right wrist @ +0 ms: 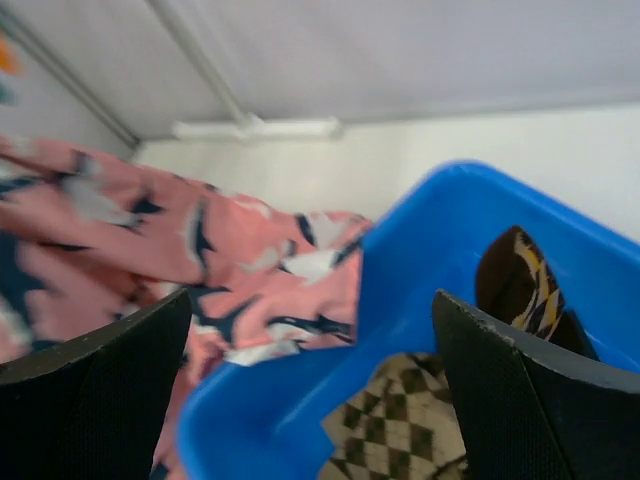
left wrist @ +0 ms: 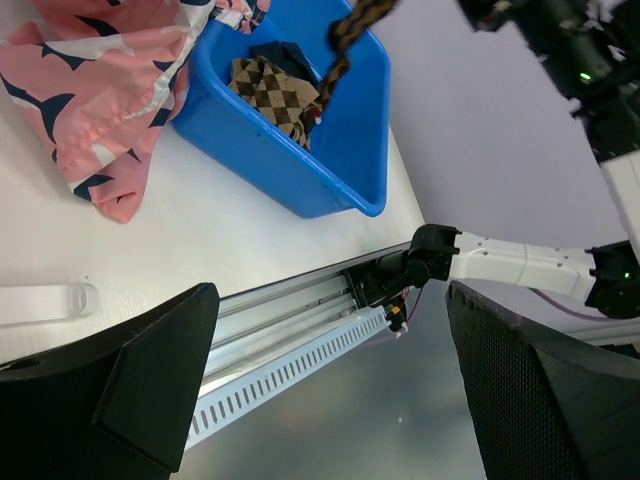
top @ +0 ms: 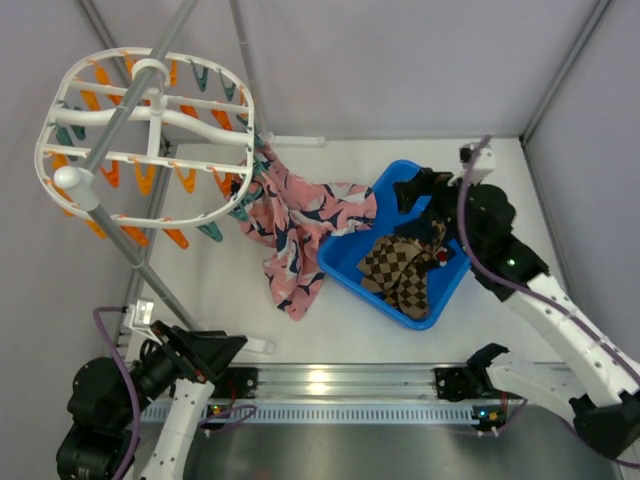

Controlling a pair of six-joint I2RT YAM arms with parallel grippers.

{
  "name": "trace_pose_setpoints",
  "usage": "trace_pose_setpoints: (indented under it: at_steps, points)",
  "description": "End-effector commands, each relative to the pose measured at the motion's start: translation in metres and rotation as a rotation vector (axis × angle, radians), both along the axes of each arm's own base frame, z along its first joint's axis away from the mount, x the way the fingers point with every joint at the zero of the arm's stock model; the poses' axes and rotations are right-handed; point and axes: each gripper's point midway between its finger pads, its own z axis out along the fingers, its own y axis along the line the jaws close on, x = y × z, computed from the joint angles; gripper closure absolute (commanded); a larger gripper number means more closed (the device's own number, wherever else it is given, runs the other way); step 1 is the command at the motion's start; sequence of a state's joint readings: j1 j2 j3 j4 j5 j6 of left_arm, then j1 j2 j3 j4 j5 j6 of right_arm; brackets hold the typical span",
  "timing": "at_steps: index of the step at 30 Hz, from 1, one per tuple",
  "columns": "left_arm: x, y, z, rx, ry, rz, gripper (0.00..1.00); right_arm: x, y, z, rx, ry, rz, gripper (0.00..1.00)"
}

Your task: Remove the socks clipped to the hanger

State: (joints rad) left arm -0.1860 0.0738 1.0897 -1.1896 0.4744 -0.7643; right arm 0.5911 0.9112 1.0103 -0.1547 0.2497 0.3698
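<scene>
Pink cloth — blurred, cropped left.

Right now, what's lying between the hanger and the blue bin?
Pink cloth with navy-and-white marks, hanging from the hanger and draping onto the blue bin's rim; the top view shows it.

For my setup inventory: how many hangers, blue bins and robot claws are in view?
Hanger: 1
Blue bin: 1
Claws: 2, the left claw and the right claw
Total: 4
</scene>
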Motion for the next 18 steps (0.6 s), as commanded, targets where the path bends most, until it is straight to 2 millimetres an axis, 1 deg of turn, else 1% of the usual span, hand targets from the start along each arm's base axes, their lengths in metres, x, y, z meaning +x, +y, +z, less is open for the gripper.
trace_pose_setpoints:
  at_steps: [1, 2, 3, 4, 5, 6, 7, 8, 9, 10, 11, 12, 13, 14, 15, 17, 18]
  points:
    - [-0.003, -0.001, 0.01, -0.013, -0.055, -0.01, 0.02, 0.031, 0.004, -0.095, -0.095, 0.256, -0.003, 0.01]
    - [-0.004, -0.002, 0.011, -0.015, -0.056, -0.016, 0.02, 0.032, 0.016, -0.101, -0.08, 0.274, 0.042, 0.0]
    - [-0.004, -0.002, 0.011, -0.015, -0.058, -0.016, 0.02, 0.039, 0.028, -0.112, -0.08, 0.293, 0.069, 0.01]
    - [-0.005, -0.002, 0.011, -0.016, -0.059, -0.019, 0.02, 0.042, 0.044, -0.106, -0.063, 0.263, 0.11, 0.01]
    - [-0.005, -0.002, 0.011, -0.016, -0.059, -0.019, 0.02, 0.047, 0.055, -0.094, -0.063, 0.233, 0.127, 0.01]
    - [-0.005, -0.003, 0.009, -0.015, -0.056, -0.02, 0.02, 0.054, 0.069, -0.103, -0.091, 0.251, 0.145, 0.01]
    - [-0.004, -0.003, 0.009, -0.018, -0.056, -0.018, 0.02, 0.047, 0.092, -0.105, -0.125, 0.265, 0.2, 0.01]
    - [-0.004, -0.002, 0.007, -0.018, -0.052, -0.017, 0.02, 0.054, 0.108, -0.08, -0.145, 0.217, 0.23, 0.01]
    - [-0.003, -0.002, 0.006, -0.02, -0.047, -0.015, 0.02, 0.062, 0.125, -0.101, -0.201, 0.264, 0.249, 0.0]
    - [-0.004, -0.003, 0.006, -0.022, -0.045, -0.016, 0.02, 0.052, 0.14, -0.115, -0.264, 0.32, 0.287, 0.01]
    - [-0.003, -0.003, 0.005, -0.022, -0.045, -0.016, 0.02, 0.061, 0.154, -0.092, -0.274, 0.29, 0.298, 0.01]
    - [-0.004, -0.003, 0.006, -0.023, -0.048, -0.017, 0.02, 0.069, 0.165, -0.124, -0.337, 0.365, 0.307, 0.0]
    - [-0.005, -0.003, 0.006, -0.023, -0.054, -0.018, 0.02, 0.07, 0.173, -0.132, -0.363, 0.388, 0.319, 0.0]
    - [-0.006, -0.002, 0.006, -0.022, -0.058, -0.018, 0.02, 0.075, 0.177, -0.127, -0.394, 0.392, 0.317, 0.01]
    - [-0.007, -0.002, 0.006, -0.021, -0.066, -0.018, 0.02, 0.08, 0.181, -0.146, -0.424, 0.419, 0.312, 0.01]
    - [-0.008, -0.002, 0.006, -0.021, -0.071, -0.022, 0.02, 0.078, 0.193, -0.153, -0.426, 0.426, 0.336, 0.01]
    - [-0.009, -0.003, 0.006, -0.021, -0.071, -0.026, 0.02, 0.078, 0.195, -0.165, -0.432, 0.45, 0.342, 0.01]
